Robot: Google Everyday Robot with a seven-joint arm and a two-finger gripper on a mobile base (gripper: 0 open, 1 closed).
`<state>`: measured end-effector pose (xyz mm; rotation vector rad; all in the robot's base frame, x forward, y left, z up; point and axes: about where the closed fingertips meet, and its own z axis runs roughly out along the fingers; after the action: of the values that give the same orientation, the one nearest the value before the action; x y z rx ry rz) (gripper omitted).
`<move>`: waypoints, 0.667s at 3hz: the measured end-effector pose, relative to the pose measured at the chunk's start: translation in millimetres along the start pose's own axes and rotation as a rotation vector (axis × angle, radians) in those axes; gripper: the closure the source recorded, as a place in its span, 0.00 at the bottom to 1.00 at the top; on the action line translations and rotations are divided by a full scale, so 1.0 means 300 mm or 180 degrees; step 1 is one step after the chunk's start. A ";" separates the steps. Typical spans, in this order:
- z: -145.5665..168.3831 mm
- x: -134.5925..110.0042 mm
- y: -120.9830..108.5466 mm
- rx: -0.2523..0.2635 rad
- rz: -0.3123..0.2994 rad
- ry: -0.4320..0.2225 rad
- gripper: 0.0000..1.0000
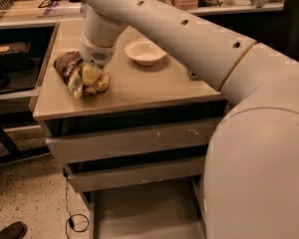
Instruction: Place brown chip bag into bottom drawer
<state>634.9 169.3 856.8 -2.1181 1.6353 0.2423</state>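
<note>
The bottom drawer [139, 213] stands pulled out at the foot of the cabinet, just beside my base. What shows of it is a plain flat floor between low side walls, and my own body hides its right part. Above it, the middle drawer [139, 174] and the top drawer [134, 142] show me only their scuffed fronts; I cannot see inside either. On the counter [159, 86] a white bowl [145, 52] sits upright, and I see its pale inner surface and a strip of its outer side.

The bag [66, 64] lies on the left front part of the counter, left of the bowl and apart from it, well above the bottom drawer. Its dark brown end points to the back left, and its yellow and white panels bunch up toward the front. My claw [93, 69] is down on the bag from above, at the yellow end. My wrist covers the bag's upper right side, so the claw's tip is hidden between wrist and bag. I cannot tell whether the claw is clenched on the bag or released. My arm [189, 29] reaches in from the right, crossing above the counter behind the bowl.
</note>
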 end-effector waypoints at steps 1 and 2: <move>0.003 0.000 0.009 -0.0018 0.0006 0.0008 1.00; -0.016 -0.001 0.099 -0.0069 0.0128 0.0073 1.00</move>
<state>606.1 161.5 854.1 -2.1128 1.6971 0.2504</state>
